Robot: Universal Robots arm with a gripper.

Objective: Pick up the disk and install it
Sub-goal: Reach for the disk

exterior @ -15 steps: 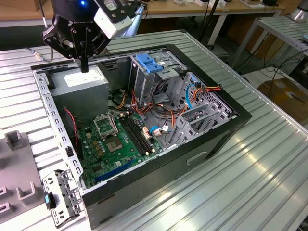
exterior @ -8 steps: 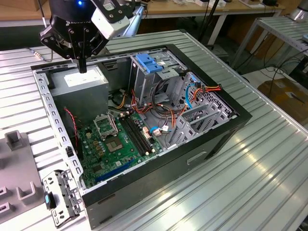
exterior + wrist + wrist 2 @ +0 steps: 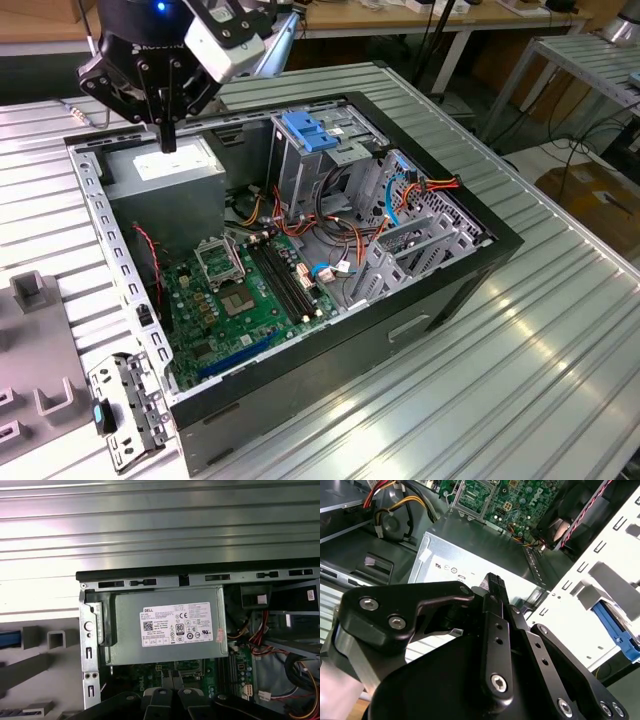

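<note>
My gripper (image 3: pixel 168 135) hangs over the far corner of the open computer case (image 3: pixel 440 290) on the exterior view's left, just above the grey power supply (image 3: pixel 165 170). Its black fingers are shut together with nothing between them, as the gripper (image 3: pixel 492 582) also appears in the second wrist view. The disk seems to be the blue-railed dark slab (image 3: pixel 618 630) outside the case's perforated rear wall. A blue strip (image 3: pixel 9 640) of it lies at the edge of the first wrist view, in a grey fixture. The gripper is well apart from it.
Inside the case are the green motherboard (image 3: pixel 240 290), a tall metal cage with a blue tab (image 3: pixel 308 130), and orange, red and blue cables (image 3: pixel 400 195). On the ribbed table, a grey fixture (image 3: pixel 35 300) and a metal bracket with a blue latch (image 3: pixel 120 410) lie beside the case.
</note>
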